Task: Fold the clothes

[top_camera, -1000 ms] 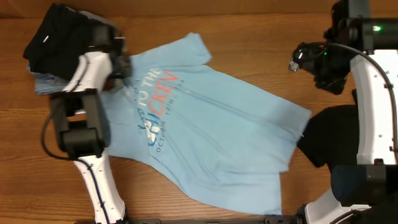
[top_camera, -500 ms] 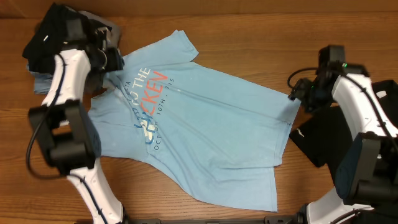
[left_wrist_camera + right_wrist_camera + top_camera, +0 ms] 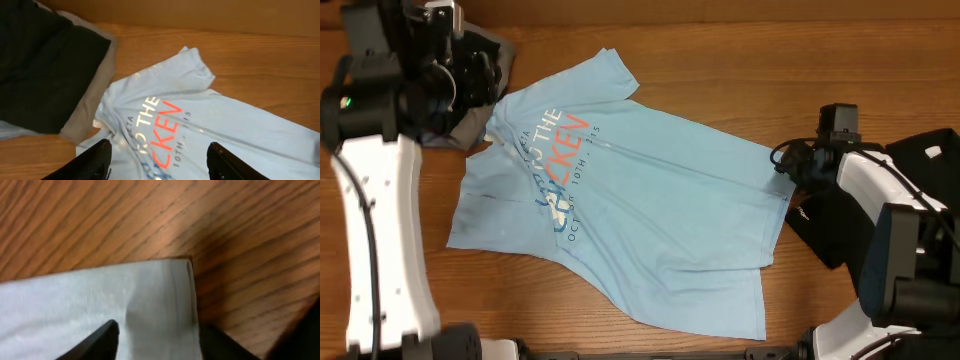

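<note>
T-shirt (image 3: 650,210): light blue, flat, print up, at centre of table (image 3: 720,50); collar toward 10 o'clock, hem toward 4 o'clock. Print: white "THE", coral "CKEV", small line with "10TH"; rest creased or too small to read. Black garment (image 3: 40,55) lies on grey cloth (image 3: 85,112) at 10 o'clock, just beside collar. Second black cloth (image 3: 830,225) at 3 o'clock; white label (image 3: 932,152) unreadable. Left gripper (image 3: 157,160) above collar, fingers apart, holding nothing. Right gripper (image 3: 160,337) at shirt corner, 3 o'clock, fingers apart either side of hem; contact unclear.
</note>
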